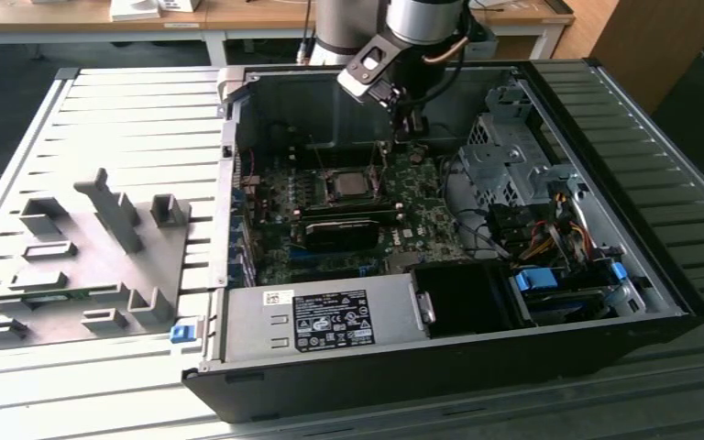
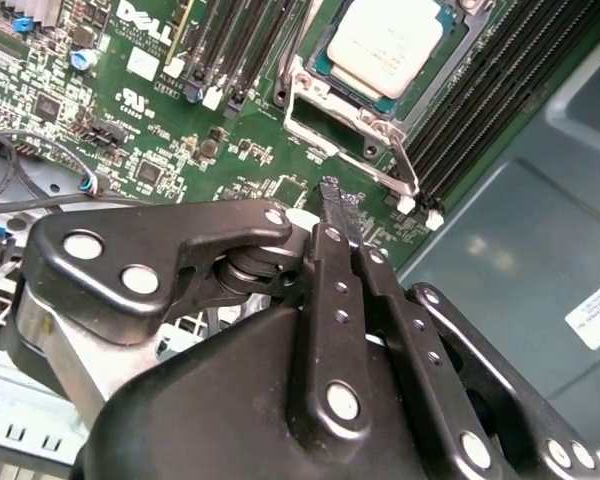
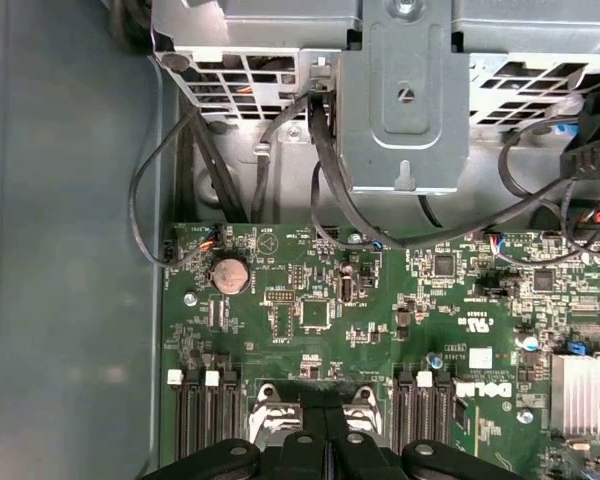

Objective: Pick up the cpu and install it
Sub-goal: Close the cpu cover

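A: Where's your cpu (image 2: 385,45) now?
B: Seated in the socket (image 2: 320,130), whose frame looks unlatched. Your gripper (image 2: 337,205) hangs just beside it, jaws together, holding nothing.

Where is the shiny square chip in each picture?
Exterior view: the cpu sits in its socket in the middle of the motherboard, below the gripper.
Second wrist view: the cpu lies beyond the shut gripper.
First wrist view: I cannot find it.
Shared landmark: the green motherboard.
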Motion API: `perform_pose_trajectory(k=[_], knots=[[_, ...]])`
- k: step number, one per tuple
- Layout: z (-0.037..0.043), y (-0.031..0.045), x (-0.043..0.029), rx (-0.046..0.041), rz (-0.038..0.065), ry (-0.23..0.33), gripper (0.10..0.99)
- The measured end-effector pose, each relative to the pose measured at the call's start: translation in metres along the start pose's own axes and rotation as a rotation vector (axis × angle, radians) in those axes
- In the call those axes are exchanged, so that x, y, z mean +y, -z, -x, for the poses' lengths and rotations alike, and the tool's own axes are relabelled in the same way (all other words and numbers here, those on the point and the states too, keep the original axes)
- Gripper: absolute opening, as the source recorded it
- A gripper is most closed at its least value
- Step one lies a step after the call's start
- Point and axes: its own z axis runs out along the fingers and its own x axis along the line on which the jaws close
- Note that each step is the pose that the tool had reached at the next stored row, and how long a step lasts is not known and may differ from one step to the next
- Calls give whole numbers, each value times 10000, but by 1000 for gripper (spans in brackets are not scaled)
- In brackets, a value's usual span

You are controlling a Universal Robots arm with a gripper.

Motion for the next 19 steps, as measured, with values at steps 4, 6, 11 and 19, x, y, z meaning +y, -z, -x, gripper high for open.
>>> perform_pose_trajectory(k=[4, 6, 11, 19], knots=[[1, -47, 0, -1, -2, 0, 106], [1, -57, -4, -1, -2, 0, 106], [2, -73, -54, -1, -2, 0, 106], [3, -106, -113, -1, -2, 0, 106]])
